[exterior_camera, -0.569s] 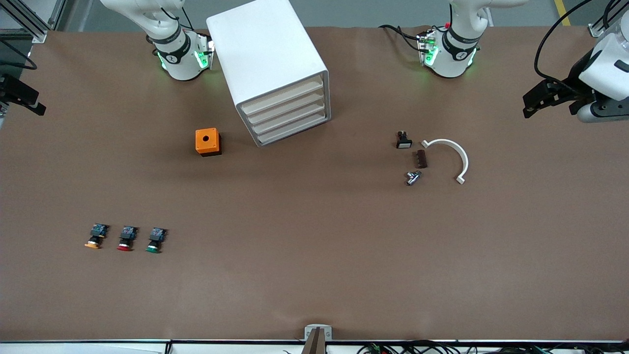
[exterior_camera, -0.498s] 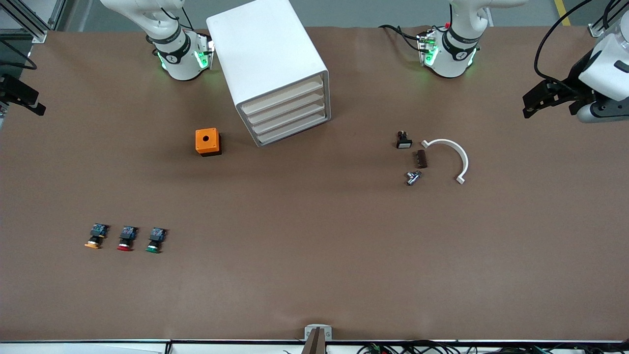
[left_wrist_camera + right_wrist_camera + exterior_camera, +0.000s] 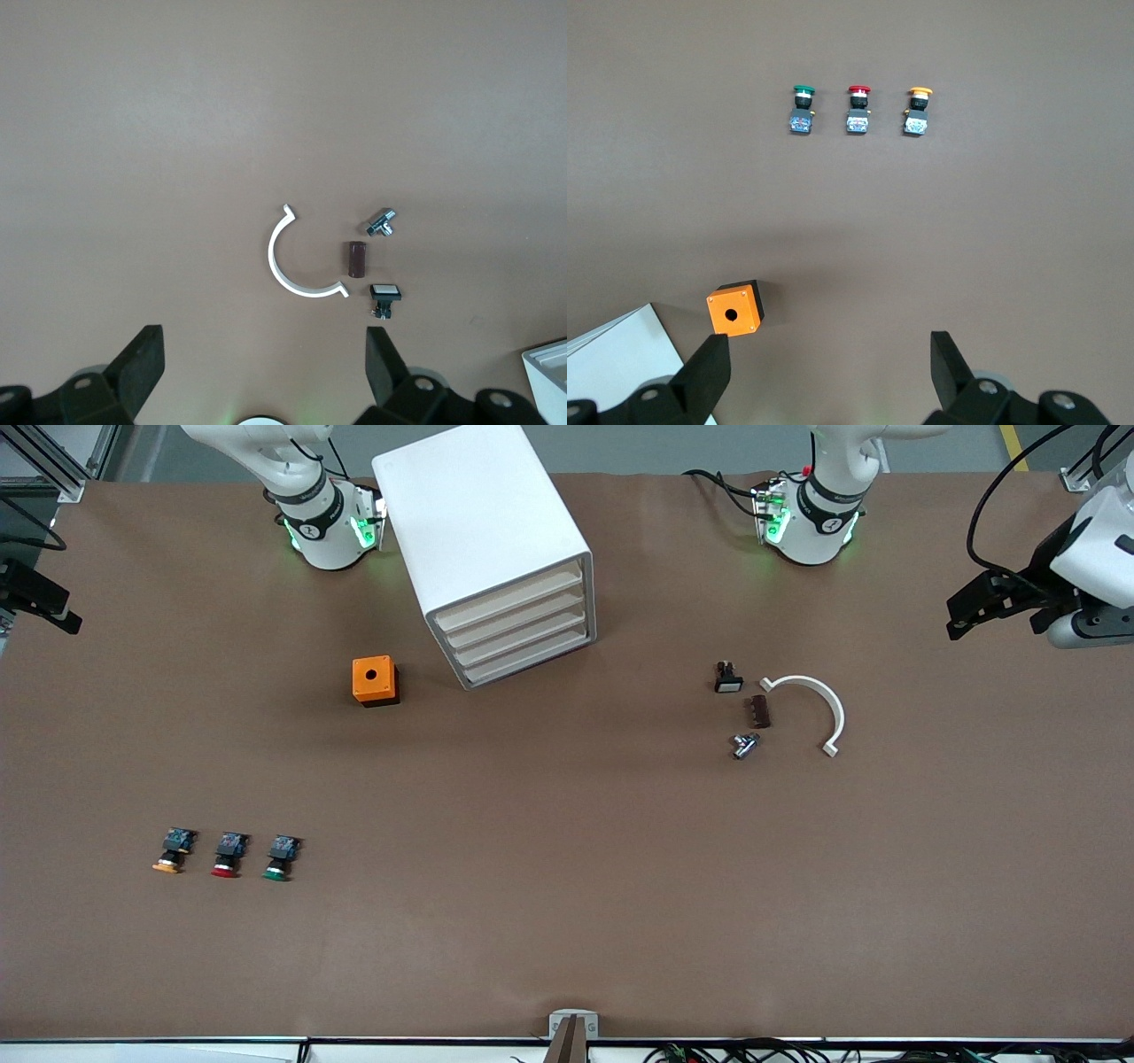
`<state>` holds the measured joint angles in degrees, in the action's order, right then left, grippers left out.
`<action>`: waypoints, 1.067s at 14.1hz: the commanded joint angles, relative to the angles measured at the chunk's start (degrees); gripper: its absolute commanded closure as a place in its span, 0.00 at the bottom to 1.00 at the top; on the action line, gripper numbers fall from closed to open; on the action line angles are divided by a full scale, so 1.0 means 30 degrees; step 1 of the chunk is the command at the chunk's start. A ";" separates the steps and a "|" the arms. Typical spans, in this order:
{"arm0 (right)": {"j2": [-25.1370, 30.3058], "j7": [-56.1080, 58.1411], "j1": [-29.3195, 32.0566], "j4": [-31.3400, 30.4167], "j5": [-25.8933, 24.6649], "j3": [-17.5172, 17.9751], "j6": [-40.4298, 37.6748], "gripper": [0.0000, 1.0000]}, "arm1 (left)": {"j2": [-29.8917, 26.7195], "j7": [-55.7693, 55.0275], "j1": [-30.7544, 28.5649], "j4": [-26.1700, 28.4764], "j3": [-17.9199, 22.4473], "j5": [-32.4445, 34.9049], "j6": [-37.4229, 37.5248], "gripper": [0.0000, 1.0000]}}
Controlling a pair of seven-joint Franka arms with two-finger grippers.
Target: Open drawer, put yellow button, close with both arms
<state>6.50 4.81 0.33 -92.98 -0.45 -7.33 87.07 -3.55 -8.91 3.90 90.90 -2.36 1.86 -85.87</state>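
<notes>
Tiny yellow-capped push button [image 3: 168, 853] is sitting beside red-capped button [image 3: 229, 855] and green-capped button [image 3: 281, 857]. Cream top drawer [image 3: 507, 599] is sitting closed; orange box [image 3: 375, 680] is resting near. Left gripper [image 3: 264, 379] and right gripper [image 3: 829, 379] are hanging spread, empty.

- No text, brand, number or sign can be read in any view.
- The arm bases [image 3: 323, 522] carry small dark marks, too small to make out.
- The cabinet [image 3: 485, 549], the orange box [image 3: 374, 680] and the three buttons [image 3: 229, 855] show no lettering.
</notes>
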 commanded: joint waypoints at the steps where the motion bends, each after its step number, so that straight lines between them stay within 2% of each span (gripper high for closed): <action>1: 0.0647 0.0213 0.0272 -0.0619 -0.0290 0.0275 0.0156 0.00 | 0.0449 0.0509 -0.0186 -0.0826 0.0173 0.0288 0.0148 0.00; 6: 0.0618 0.0213 0.0243 -0.0619 -0.0290 0.0304 0.0243 0.00 | 0.1327 0.0334 0.0106 -0.0944 0.0144 0.0319 0.0148 0.00; 9: 0.0618 0.0213 0.0272 -0.0619 -0.0261 0.0304 0.0156 0.00 | 0.2788 0.0070 0.0340 -0.0944 -0.0003 0.0202 -0.0172 0.00; 12: 0.0647 0.0154 0.0039 -0.0619 -0.0290 0.0392 0.0185 0.00 | 0.4428 -0.0453 0.0749 -0.0914 -0.0383 0.0085 -0.1518 0.00; 15: 0.0647 0.0154 0.0037 -0.0618 -0.0290 0.0451 0.0185 0.00 | 0.6508 -0.2266 0.2241 -0.0943 -0.0560 -0.0208 -0.2310 0.00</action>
<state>6.59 4.93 0.26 -93.00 -0.45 -6.45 87.07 11.94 -12.17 7.81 89.95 -3.76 1.68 -91.96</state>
